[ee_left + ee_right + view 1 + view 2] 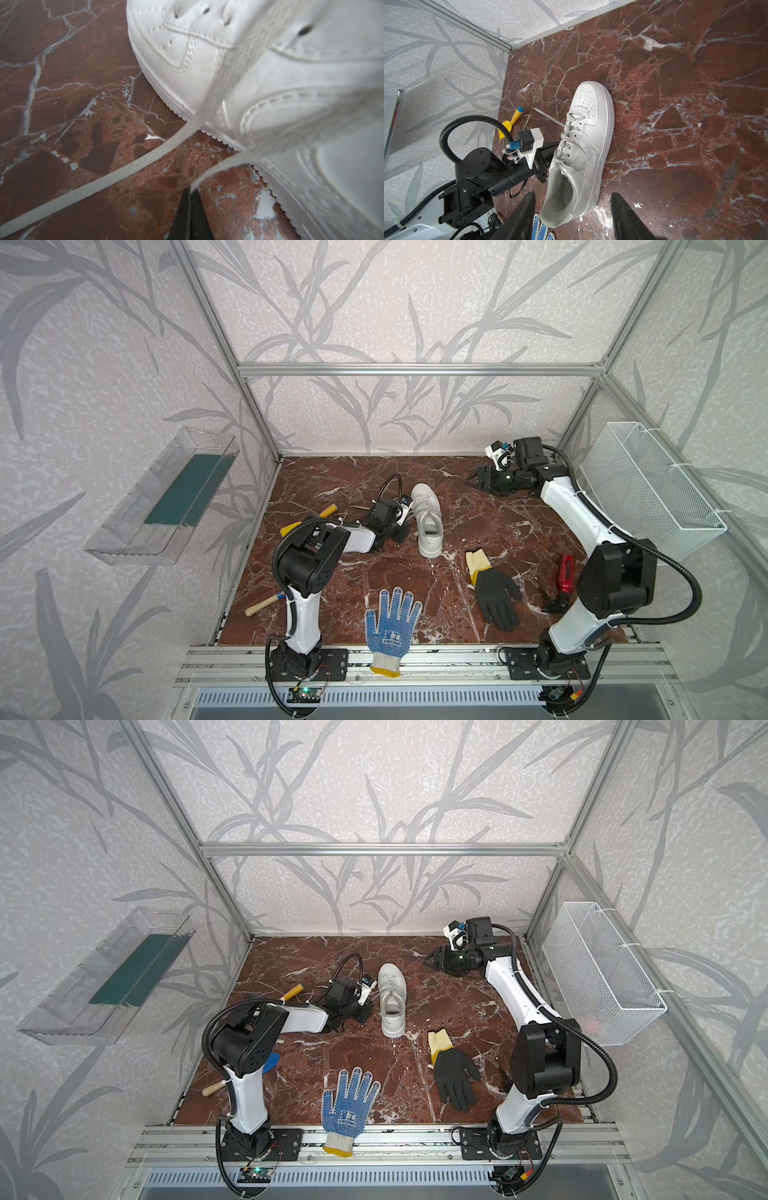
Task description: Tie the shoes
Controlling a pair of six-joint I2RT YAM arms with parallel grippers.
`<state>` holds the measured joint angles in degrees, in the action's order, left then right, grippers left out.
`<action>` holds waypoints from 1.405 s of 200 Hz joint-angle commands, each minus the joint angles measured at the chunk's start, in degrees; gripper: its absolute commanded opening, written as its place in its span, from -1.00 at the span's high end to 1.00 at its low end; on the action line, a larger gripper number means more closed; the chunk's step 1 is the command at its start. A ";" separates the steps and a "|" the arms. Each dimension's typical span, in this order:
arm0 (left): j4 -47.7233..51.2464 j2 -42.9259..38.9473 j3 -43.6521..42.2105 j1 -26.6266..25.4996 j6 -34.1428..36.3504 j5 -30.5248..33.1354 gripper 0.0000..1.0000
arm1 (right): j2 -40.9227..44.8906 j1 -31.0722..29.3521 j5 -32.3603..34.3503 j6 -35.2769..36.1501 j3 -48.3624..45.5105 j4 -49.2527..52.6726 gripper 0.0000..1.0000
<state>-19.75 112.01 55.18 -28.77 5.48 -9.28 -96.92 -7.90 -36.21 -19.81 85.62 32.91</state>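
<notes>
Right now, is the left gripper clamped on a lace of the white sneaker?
Yes: the left wrist view shows the left gripper pinched shut on a white lace leading up to the white sneaker.

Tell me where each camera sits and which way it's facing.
Top views: high in front, looking down on the table; left arm and right arm show.
Left wrist: low beside the shoe, facing its side; shut left gripper pinches a lace.
Right wrist: raised at far right, facing the shoe; open right gripper, left arm.
Shared: every view shows the shoe.
</notes>
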 commanded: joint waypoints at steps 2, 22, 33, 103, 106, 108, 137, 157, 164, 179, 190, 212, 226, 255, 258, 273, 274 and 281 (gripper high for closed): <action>3.75 -3.69 1.26 -0.29 -0.66 -0.94 1.00 | 2.28 0.25 -0.97 0.83 -0.86 0.59 -0.17; 7.38 -5.88 3.67 -0.19 -3.54 -3.48 1.00 | 2.18 0.25 -1.55 0.74 -1.67 -0.37 -0.17; 10.04 -6.77 5.55 -0.25 -5.28 -4.69 1.00 | 2.09 0.30 -1.84 0.73 -2.35 -1.23 -0.17; 32.32 -5.71 23.10 -0.24 -9.51 -7.64 1.00 | -0.55 0.00 -1.32 3.32 -4.37 -3.00 -0.14; 32.80 -5.63 23.55 -0.26 -9.52 -7.84 1.00 | -0.55 -0.01 -1.32 3.41 -4.41 -3.28 -0.14; 33.21 -5.65 23.96 -0.28 -9.56 -8.03 1.00 | -0.55 -0.07 -1.35 3.45 -4.46 -3.48 -0.14; 37.21 -5.20 28.56 -0.48 -9.41 -10.54 1.00 | -2.74 -0.52 -2.95 2.51 -4.50 -6.72 -0.13; 39.05 -4.41 30.97 -0.41 -9.71 -11.90 1.00 | -4.15 -1.37 -5.22 1.40 -4.50 -9.83 -0.12; 39.19 -4.15 31.49 -0.42 -9.93 -12.61 1.00 | -4.73 -1.79 -6.02 0.87 -4.50 -11.16 -0.11; 38.90 -3.45 32.43 -0.63 -10.93 -13.67 1.00 | -6.35 -2.62 -7.77 -0.16 -3.99 -13.40 -0.09; 38.28 -3.05 33.03 -0.66 -11.90 -14.34 1.00 | -7.71 -3.08 -9.18 -1.13 -3.16 -14.34 -0.08; 36.26 -2.09 34.23 -0.67 -14.55 -15.68 1.00 | -9.64 -3.25 -11.85 -4.25 -2.66 -17.68 -0.05; 36.33 -0.78 36.18 -0.75 -15.61 -16.69 1.00 | -10.20 -3.26 -13.70 -5.93 -2.97 -20.42 -0.03; 38.65 1.85 39.92 -1.03 -16.05 -17.45 1.00 | -11.16 -3.26 -17.39 -9.85 -4.08 -26.29 0.08; 38.91 2.08 40.18 -1.11 -15.95 -17.51 1.00 | -11.24 -3.26 -17.68 -10.20 -4.23 -26.86 0.09; 39.67 2.81 41.01 -1.25 -15.68 -17.57 1.00 | -11.68 -3.30 -18.83 -11.52 -4.81 -29.04 0.16; 39.68 2.79 40.99 -1.27 -15.63 -17.59 1.00 | -11.74 -3.33 -18.86 -11.63 -4.83 -29.13 0.16; 39.78 2.79 41.14 -1.36 -15.66 -17.40 1.00 | -12.07 -3.50 -19.23 -12.02 -4.85 -29.82 0.17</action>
<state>17.63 113.78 94.15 -29.43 -9.72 -25.56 -107.72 -11.35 -51.33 -28.38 81.45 9.34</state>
